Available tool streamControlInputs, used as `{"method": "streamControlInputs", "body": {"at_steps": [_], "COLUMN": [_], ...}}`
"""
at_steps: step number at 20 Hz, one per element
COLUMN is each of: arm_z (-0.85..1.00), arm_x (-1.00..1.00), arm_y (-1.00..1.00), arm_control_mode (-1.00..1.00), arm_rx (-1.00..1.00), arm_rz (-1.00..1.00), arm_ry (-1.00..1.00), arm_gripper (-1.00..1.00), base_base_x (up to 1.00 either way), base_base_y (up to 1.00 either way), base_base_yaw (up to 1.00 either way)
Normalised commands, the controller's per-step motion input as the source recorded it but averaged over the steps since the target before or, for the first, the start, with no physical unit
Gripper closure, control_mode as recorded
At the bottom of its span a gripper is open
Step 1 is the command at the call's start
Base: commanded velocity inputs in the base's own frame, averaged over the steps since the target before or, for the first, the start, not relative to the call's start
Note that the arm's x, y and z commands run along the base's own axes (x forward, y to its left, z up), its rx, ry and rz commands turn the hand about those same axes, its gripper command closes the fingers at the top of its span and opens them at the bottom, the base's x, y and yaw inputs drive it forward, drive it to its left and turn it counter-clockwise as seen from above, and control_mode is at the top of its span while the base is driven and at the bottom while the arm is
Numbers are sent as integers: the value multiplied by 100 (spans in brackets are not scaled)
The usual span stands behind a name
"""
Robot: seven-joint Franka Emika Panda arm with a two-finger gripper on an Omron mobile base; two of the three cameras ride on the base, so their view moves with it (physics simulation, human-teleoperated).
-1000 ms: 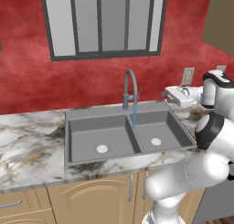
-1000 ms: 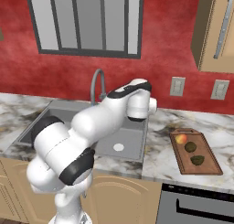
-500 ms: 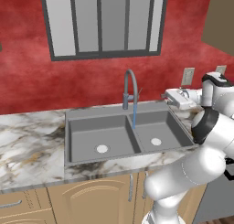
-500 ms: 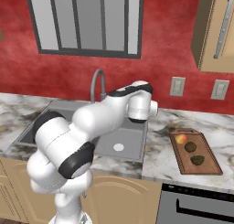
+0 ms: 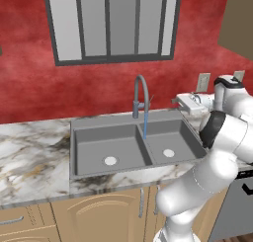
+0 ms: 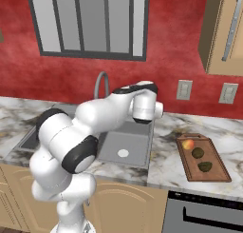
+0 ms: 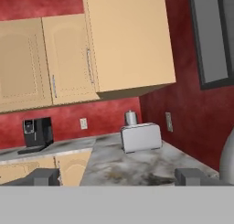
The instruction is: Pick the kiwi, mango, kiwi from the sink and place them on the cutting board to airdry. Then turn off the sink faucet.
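Red wall and a grey-framed window point(image 5: 111, 23) back the marbled worktop point(image 5: 29, 157), with tan cabinet doors below its front edge. Sink point(image 5: 136, 144) is set into the worktop, two grey basins side by side, one white drain disc in each. Both basins hold no fruit. Sink faucet point(image 5: 141, 95) stands at the back edge of the sink, between the basins, spout arching forward. A thin blue stream of water point(image 5: 145, 125) falls from the spout toward the divider, so the faucet is running.

Cutting board point(image 6: 202, 157) lies on the worktop to the right of the sink, near the front edge, apart from the sink rim. Mango point(image 6: 188, 144) sits at the board's far left corner. Olive-green kiwi point(image 6: 198, 152) sits near the board's middle, just beside the mango. Darker kiwi point(image 6: 205, 166) sits nearer the front edge of the board. All three rest on the board, none touching each other as far as I can tell.

My claw point(image 7: 119, 176) points sideways along the worktop, well above the sink's right end, beside the wall outlets point(image 6: 184, 89). Its fingertips point(image 7: 45, 176) stand wide apart, as far as they go, with nothing between them. Past them I see a toaster point(image 7: 141, 137) at the back edge of the far worktop, a black coffee machine point(image 7: 36, 134) farther off, and upper cabinets point(image 7: 87, 45).
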Motion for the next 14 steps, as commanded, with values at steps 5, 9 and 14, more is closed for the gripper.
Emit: {"method": "streamControlInputs", "body": {"at_steps": [5,9,14], "arm_z": [-4,-6,-4], "arm_x": [12,8,9], "arm_y": [-9,-4,-3], "arm_control_mode": [-100,-100,-100], "arm_rx": [0,0,0], "arm_rz": [-2,-3,-4], "arm_ry": [0,0,0], "arm_gripper": [-100,-100,-100], "base_base_x": [0,0,0], "base_base_y": [0,0,0], "base_base_yaw": [0,0,0]}}
